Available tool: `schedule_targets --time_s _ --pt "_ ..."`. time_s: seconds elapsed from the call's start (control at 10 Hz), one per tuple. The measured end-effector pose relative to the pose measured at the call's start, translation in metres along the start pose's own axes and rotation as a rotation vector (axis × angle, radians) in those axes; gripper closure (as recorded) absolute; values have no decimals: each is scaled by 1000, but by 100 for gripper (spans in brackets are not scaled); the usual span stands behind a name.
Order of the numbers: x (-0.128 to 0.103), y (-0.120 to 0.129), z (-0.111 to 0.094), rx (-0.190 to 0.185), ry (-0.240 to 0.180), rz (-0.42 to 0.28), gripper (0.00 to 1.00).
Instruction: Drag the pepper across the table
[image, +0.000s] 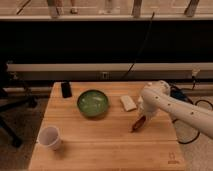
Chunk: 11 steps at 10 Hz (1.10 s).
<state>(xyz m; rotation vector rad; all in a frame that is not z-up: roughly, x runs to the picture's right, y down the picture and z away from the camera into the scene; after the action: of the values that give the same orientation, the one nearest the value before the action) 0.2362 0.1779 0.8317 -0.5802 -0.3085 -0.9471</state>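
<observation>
The pepper (137, 124) is a slim reddish-brown piece lying on the light wooden table (100, 150), right of centre. My gripper (144, 118) comes down from the white arm (172, 106) on the right and sits right at the pepper's upper end, touching or nearly touching it. The arm's bulk hides the gripper's tip.
A green bowl (93, 103) stands left of the pepper. A pale cream block (128, 103) lies just behind it. A white cup (50, 137) is at the front left and a small dark object (66, 89) at the back left. The table's right edge is near the arm.
</observation>
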Motion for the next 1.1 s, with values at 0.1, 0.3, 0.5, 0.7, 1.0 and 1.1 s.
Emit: schedule_targets --time_s 0.1,0.3,0.5,0.7,1.0,1.1 --pt "1 2 0 0 1 -2 100" --pt "2 2 0 1 1 -9 100" --pt "4 5 -1 1 2 -15 100" --pt "4 7 -1 1 3 -21 100" --pt "7 11 -1 1 5 -29 100" --pt "8 12 -1 0 5 -31 100"
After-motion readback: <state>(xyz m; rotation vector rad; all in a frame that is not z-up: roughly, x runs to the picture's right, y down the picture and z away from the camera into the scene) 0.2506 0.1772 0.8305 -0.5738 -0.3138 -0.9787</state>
